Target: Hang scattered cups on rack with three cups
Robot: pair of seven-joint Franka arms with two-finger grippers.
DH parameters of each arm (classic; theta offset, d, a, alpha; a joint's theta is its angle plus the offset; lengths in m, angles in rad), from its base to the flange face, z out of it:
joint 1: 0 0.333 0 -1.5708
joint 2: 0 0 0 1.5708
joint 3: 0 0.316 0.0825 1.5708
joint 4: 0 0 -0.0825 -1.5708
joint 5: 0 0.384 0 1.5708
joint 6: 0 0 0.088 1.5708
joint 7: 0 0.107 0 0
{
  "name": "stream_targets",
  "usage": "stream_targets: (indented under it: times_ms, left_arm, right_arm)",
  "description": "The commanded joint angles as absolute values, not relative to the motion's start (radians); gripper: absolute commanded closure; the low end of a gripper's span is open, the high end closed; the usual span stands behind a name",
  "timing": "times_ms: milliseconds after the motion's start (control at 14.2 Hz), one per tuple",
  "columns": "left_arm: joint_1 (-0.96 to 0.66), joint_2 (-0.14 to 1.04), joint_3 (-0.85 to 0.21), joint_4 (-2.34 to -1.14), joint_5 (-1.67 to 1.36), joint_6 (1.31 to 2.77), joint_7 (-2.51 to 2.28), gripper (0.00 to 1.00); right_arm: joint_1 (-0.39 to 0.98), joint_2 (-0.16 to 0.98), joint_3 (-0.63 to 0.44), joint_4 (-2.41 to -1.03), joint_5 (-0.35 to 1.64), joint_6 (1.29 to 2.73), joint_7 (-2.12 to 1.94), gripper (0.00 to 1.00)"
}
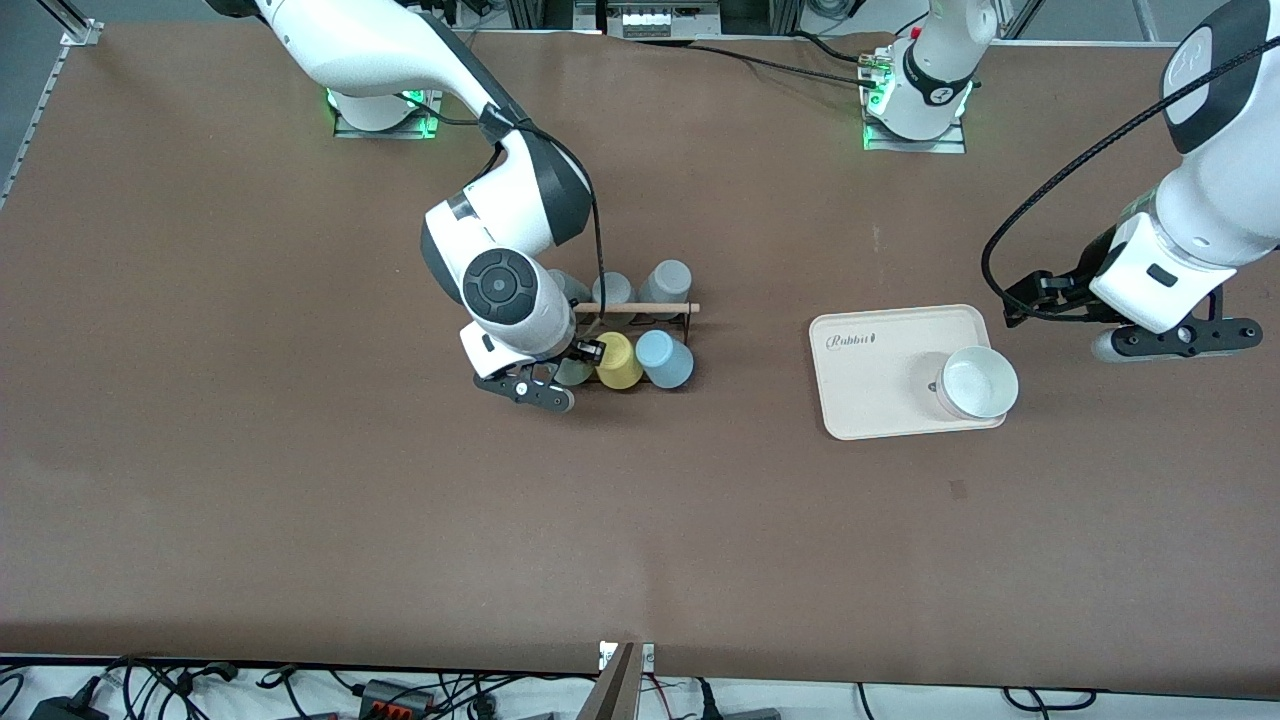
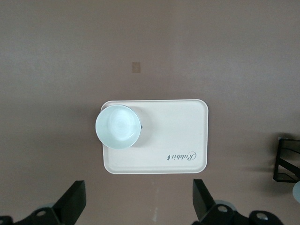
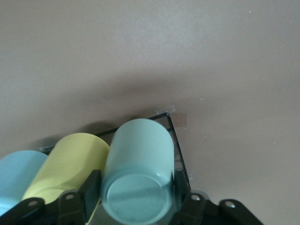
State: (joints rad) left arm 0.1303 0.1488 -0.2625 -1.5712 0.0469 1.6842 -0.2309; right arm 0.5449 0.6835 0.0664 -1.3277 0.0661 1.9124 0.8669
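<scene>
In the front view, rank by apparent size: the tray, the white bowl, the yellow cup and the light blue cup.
1. Tray, clearly largest.
2. White bowl, sitting on the tray.
3. Yellow cup and light blue cup, side by side on the rack, look alike; no ranking between them.

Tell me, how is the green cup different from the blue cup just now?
The green cup sits between the right gripper fingers; the blue cup has nothing touching it. The green cup is at the rack end toward the right arm, beside the yellow cup; the blue cup is on the yellow cup's opposite flank. Both are handleless, tilted bottom-out on the rack's nearer row.
</scene>
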Motion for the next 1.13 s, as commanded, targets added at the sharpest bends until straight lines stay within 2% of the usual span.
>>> stream_targets:
  times_ms: [0, 212, 423, 564, 846, 1058]
  left_arm:
    - [0.137, 0.124, -0.267, -1.594, 0.028, 1.697, -0.230, 0.00]
    - [0.137, 0.124, -0.267, -1.594, 0.018, 1.697, -0.230, 0.00]
    - [0.141, 0.124, -0.267, -1.594, 0.002, 1.695, -0.227, 0.00]
    - [0.140, 0.124, -0.267, -1.594, 0.002, 1.697, -0.227, 0.00]
    - [0.140, 0.124, -0.267, -1.597, 0.000, 1.695, -0.232, 0.00]
    - [0.138, 0.124, -0.267, -1.595, 0.000, 1.697, -0.232, 0.00]
  right_arm:
    - [0.535, 0.657, 0.057, -1.304, 0.066, 1.902, 0.803, 0.00]
    - [0.499, 0.586, 0.025, -1.296, 0.052, 1.864, 0.620, 0.00]
    - [0.358, 0.526, 0.025, -1.212, 0.055, 1.738, 0.384, 0.00]
    - [0.280, 0.476, 0.025, -1.210, 0.051, 1.704, 0.359, 0.00]
    - [0.145, 0.393, 0.021, -1.218, 0.012, 1.591, 0.261, 0.00]
    - [0.063, 0.301, 0.020, -1.305, -0.008, 1.562, 0.184, 0.00]
